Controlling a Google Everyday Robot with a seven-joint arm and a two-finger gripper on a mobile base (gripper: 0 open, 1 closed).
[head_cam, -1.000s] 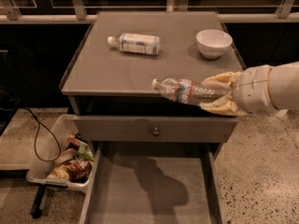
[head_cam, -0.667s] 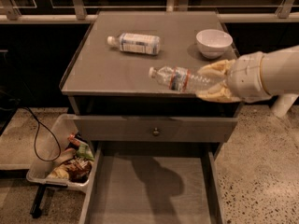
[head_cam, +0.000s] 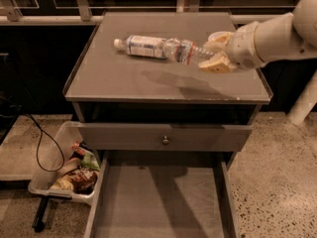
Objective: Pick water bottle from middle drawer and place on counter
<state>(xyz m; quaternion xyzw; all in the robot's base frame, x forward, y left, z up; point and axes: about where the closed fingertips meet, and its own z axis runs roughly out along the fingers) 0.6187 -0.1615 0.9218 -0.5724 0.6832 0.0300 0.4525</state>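
Hovering over the right side of the counter (head_cam: pixel 114 81) with the gripper (head_cam: pixel 214 54) clamped on the water bottle (head_cam: pixel 185 51) — held sideways above the top, cap end toward the white-labelled bottle (head_cam: pixel 143 46) lying there. Below, the middle drawer (head_cam: pixel 158 207) pulled out — bin of snacks (head_cam: pixel 64 175) beside it

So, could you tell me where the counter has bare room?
The counter is bare across its front half, between its front rim and the white-label bottle. The back right is crowded: the end effector holds the water bottle there.
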